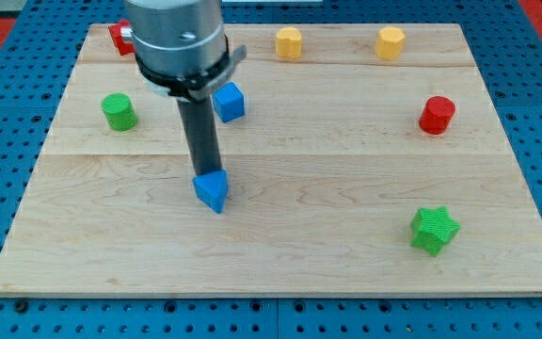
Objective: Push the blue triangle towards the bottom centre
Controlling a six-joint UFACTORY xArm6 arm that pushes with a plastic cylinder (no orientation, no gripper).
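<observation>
The blue triangle [212, 190] lies on the wooden board [280, 235], left of the middle. My tip [206, 173] stands right at the triangle's upper edge, touching or nearly touching it, on the side toward the view's top. The dark rod rises from there to the arm's grey body at the view's top left. A blue cube [229, 102] sits above, just right of the rod.
A green cylinder [119, 112] is at the left. A red block [120, 38] is partly hidden behind the arm at the top left. Two yellow blocks [289, 42] [390, 42] sit along the top. A red cylinder [437, 115] is at the right, a green star [434, 230] at the lower right.
</observation>
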